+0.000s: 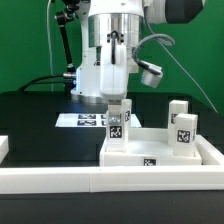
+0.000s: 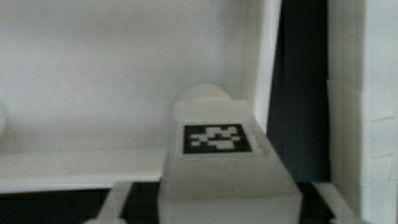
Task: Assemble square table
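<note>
Green wall fills the background behind my arm, and below it a black table (image 1: 30, 115) carries everything. On that table, towards the exterior view's left, I see the marker board (image 1: 82, 120) lying flat, partly hidden behind the gripper. White rails (image 1: 60, 178) run along the near edge and up the exterior view's right side.

My gripper (image 1: 117, 112) hangs straight down over the slab (image 1: 140, 147), which sits just inside the corner formed by the rails. Its fingers are partly closed on a leg (image 1: 117, 124), a stubby white block with a tag facing the camera; the leg stands upright with its base at the slab's left part. Whether the base actually touches the slab I cannot tell from here.

Through the wrist view I look down the held leg (image 2: 217, 140), its tag showing clearly, with the slab's (image 2: 89, 90) white surface behind and a dark gap beside it.

Two more legs (image 1: 182, 128) stand upright near each other on the exterior view's right, one just behind the other, seemingly at the slab's far right edge.
</note>
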Available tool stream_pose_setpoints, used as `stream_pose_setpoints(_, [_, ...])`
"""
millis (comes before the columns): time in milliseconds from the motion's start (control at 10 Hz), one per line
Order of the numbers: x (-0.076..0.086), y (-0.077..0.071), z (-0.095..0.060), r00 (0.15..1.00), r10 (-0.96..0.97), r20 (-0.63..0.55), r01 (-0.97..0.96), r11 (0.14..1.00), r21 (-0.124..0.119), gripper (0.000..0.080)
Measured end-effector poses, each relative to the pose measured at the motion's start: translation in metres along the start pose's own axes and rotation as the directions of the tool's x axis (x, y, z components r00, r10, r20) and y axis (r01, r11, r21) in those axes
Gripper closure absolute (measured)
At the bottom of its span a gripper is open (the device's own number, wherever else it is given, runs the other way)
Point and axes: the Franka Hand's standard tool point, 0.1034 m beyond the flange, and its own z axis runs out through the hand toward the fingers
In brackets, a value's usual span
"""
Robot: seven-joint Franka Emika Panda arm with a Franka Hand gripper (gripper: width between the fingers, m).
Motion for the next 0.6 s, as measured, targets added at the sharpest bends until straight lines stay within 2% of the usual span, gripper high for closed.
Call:
stream_pose_setpoints(300, [0.0028, -0.0012, 0.0001, 0.990, 0.142, 0.015, -0.142, 0.990, 0.010, 0.0509])
stream_pose_setpoints(600, [0.0015, -0.0010, 0.0002, 0.953, 0.303, 0.017, -0.303, 0.953, 0.006, 0.0509])
